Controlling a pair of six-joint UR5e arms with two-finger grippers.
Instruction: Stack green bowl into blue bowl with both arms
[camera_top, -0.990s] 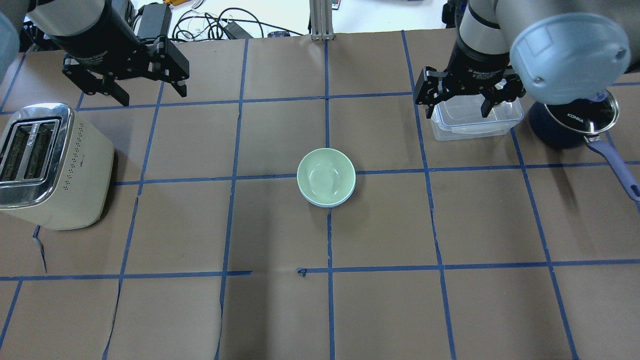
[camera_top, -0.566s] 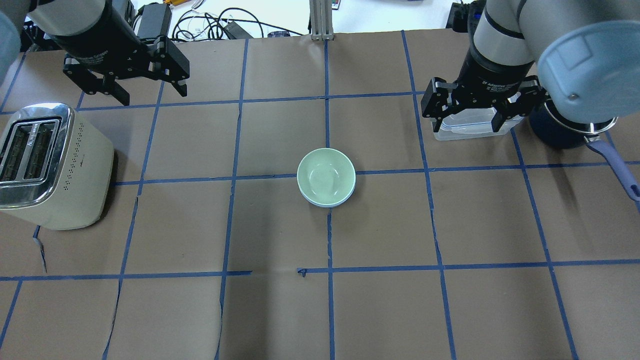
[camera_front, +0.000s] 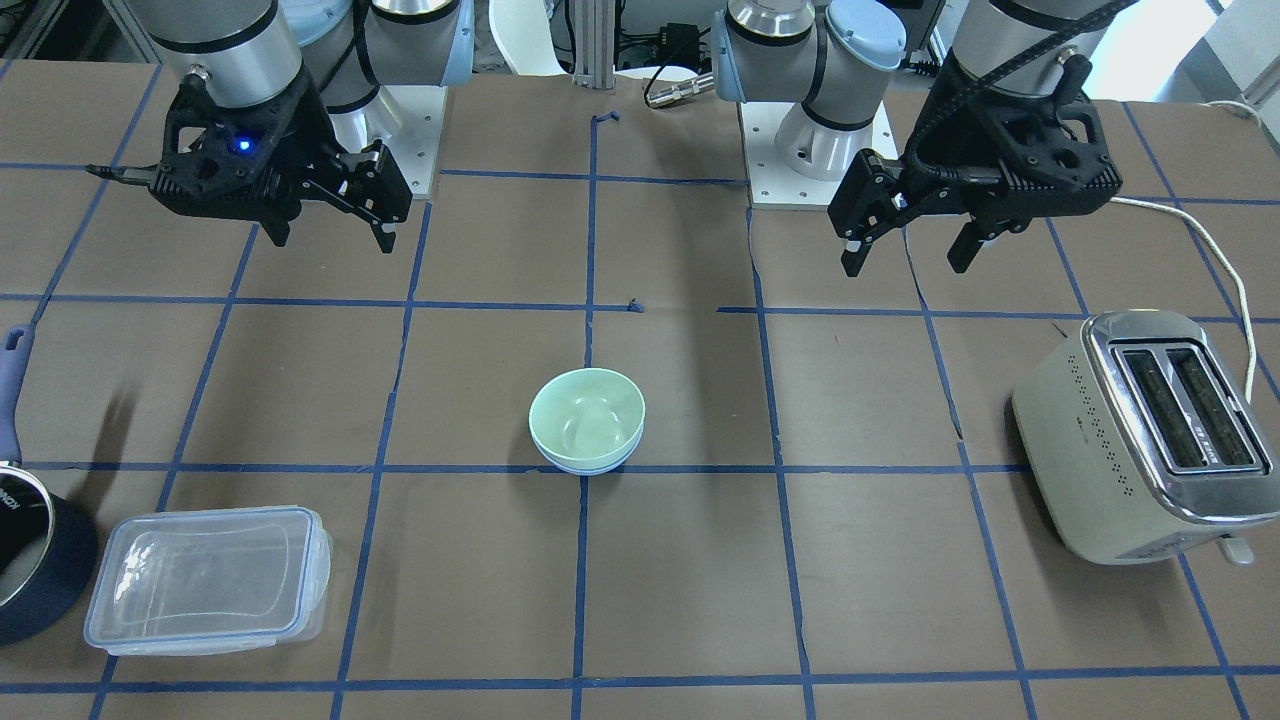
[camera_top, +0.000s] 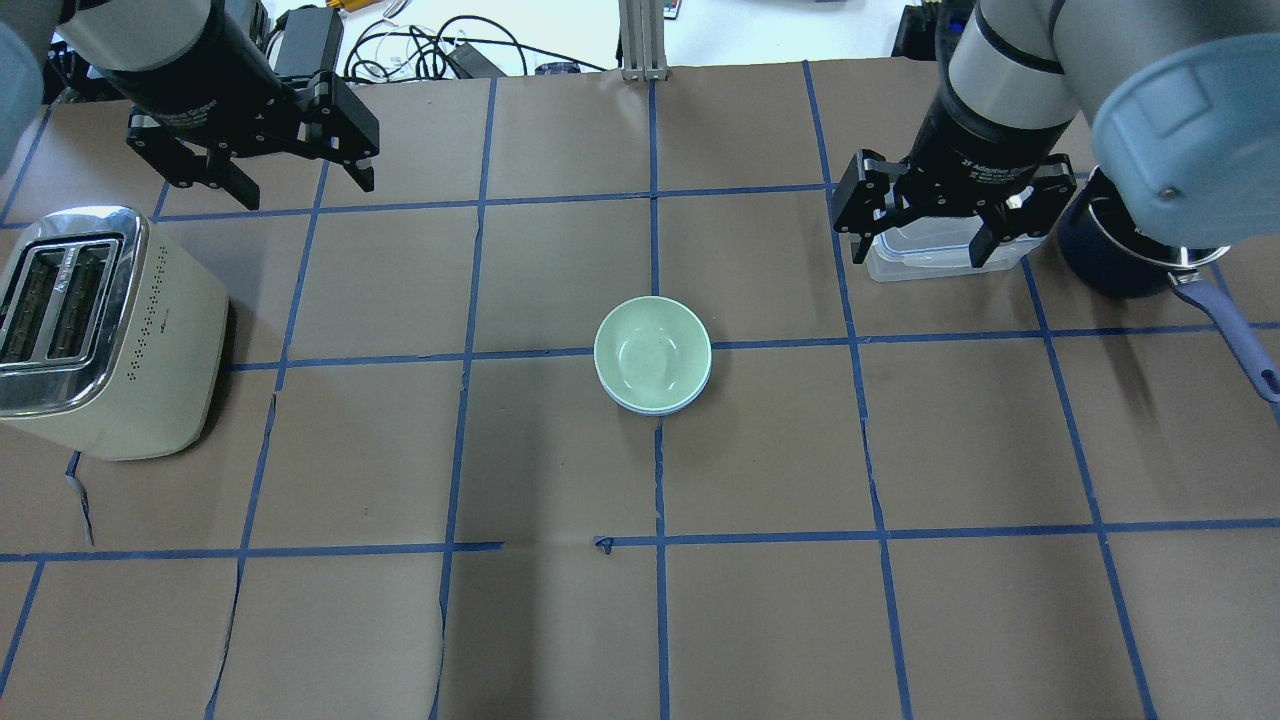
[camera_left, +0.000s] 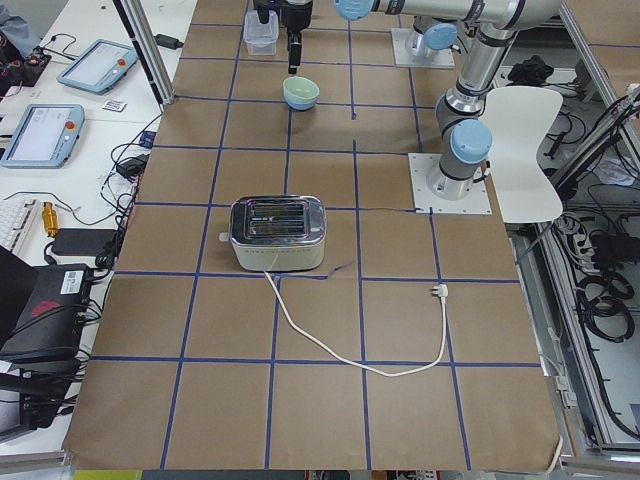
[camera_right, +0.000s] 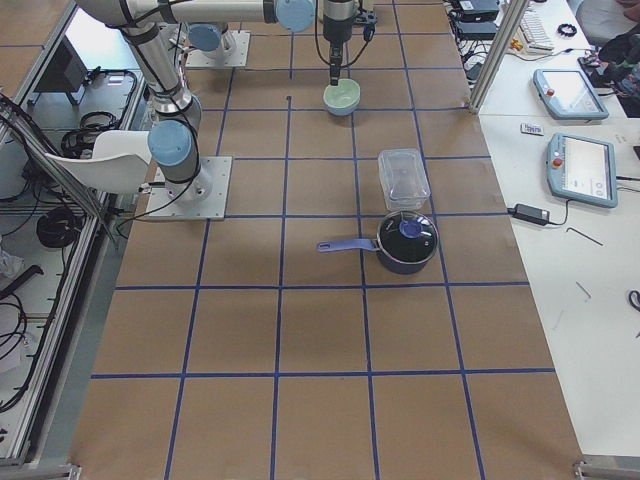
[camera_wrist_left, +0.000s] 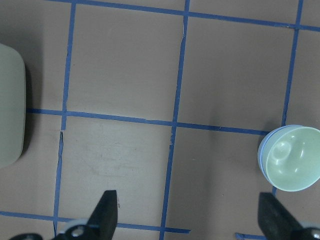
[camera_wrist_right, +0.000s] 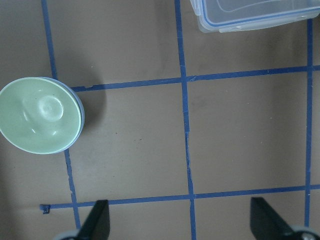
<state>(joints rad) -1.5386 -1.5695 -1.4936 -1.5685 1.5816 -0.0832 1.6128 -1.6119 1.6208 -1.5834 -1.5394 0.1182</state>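
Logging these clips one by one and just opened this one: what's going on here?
The stacking looks done. The green bowl sits nested inside the blue bowl at the middle of the table, with only the blue rim showing beneath it. The left gripper and the right gripper are both open and empty, each raised on its own side, well away from the bowls. The toaster, clear container and saucepan stand off to the sides.
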